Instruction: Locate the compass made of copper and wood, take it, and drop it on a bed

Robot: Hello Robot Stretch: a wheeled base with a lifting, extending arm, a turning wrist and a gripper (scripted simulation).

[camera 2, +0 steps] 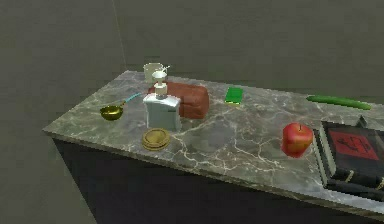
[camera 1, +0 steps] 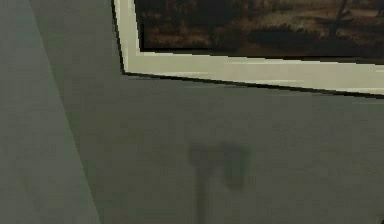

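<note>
Ahead, one grey wall (camera 1: 150, 140) carries one painting (camera 1: 260, 30), a dark landscape in a pale frame, cut off by the forward view's top edge. To the arm side stands one marble counter (camera 2: 240, 140) on a dark base, against a bare wall. On it, one dark book (camera 2: 352, 155) lies at the arm side view's right, with one red apple (camera 2: 297, 138) just beside it. One red-brown loaf (camera 2: 192, 100) lies behind one pump bottle (camera 2: 160, 108), and the two are touching or nearly so. One long green thing (camera 2: 338, 100) lies at the far right edge. One white mug (camera 2: 153, 72) stands at the far left corner. The compass (camera 2: 155, 139), one flat round copper-coloured disc, lies at the near edge just in front of the bottle. One small gold ladle with a blue handle lies to its left, and one small green block (camera 2: 234, 95) lies beyond the loaf. The claw's state cannot be told.
</note>
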